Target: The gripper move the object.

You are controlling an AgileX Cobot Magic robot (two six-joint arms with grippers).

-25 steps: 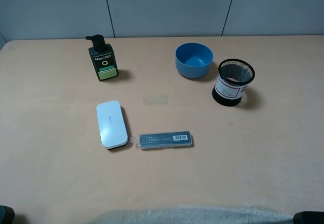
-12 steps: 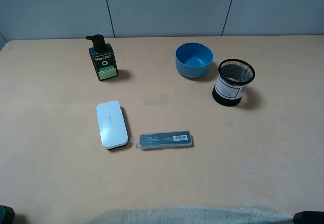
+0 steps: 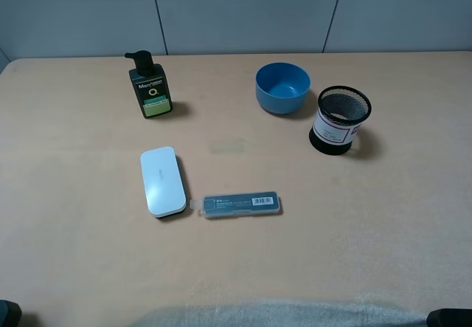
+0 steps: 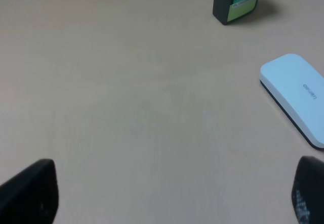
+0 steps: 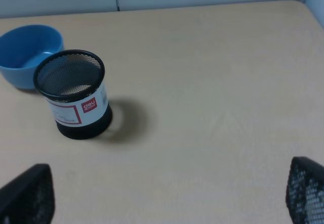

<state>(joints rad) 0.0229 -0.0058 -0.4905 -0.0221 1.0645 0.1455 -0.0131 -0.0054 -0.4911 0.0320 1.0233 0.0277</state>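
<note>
On the tan tabletop (image 3: 383, 216) the white object (image 3: 162, 181) is laid flat and untouched, left of centre, its near end just beside a slim dark grey case (image 3: 242, 204). A green pump bottle (image 3: 150, 87), a blue bowl (image 3: 282, 87) and a black mesh cup (image 3: 341, 119) are set further back, so the approach to the object is judged open. Both arms are held back at the near edge. The left gripper (image 4: 172, 193) and the right gripper (image 5: 167, 193) are seen spread wide and empty, though only the fingertip edges are shown.
</note>
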